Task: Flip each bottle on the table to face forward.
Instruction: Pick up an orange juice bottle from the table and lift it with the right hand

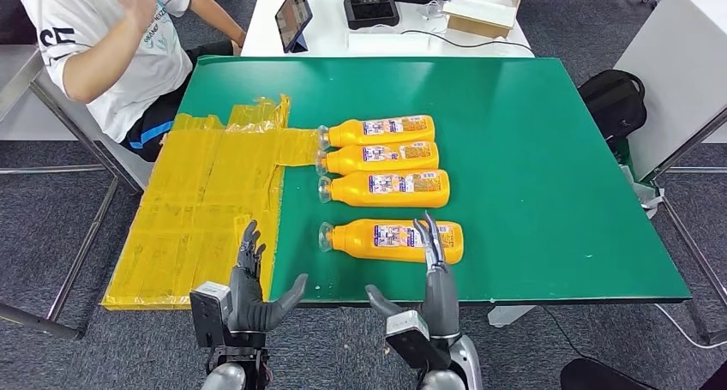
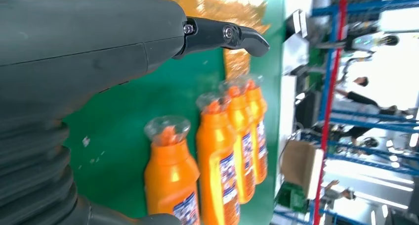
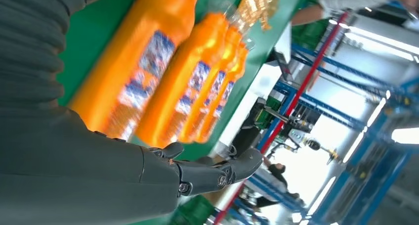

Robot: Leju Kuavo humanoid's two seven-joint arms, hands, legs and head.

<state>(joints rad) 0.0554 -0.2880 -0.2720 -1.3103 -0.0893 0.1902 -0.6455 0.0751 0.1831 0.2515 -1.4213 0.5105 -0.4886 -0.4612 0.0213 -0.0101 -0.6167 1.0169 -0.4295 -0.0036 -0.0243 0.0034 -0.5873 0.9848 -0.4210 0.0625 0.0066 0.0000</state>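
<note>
Several orange bottles with clear caps lie on their sides on the green table (image 1: 531,133), caps pointing left, printed labels facing up. The nearest bottle (image 1: 390,239) lies apart from the other three (image 1: 381,159), which form a tight row. My right hand (image 1: 433,270) is open at the table's front edge, its fingers (image 1: 429,236) stretched over the near bottle's right part; it is not touching the bottle. My left hand (image 1: 253,283) is open, fingers spread, over the yellow sheet's near edge, left of the bottles. The left wrist view shows the near bottle (image 2: 170,178) beyond the hand (image 2: 89,47); the right wrist view shows it (image 3: 143,52) blurred.
A yellow plastic sheet (image 1: 197,210) covers the table's left end. A person in a white shirt (image 1: 111,39) sits at the far left corner. A white table (image 1: 403,13) behind holds a tablet, a black device and a cardboard box. A black bag (image 1: 613,99) lies on the floor at right.
</note>
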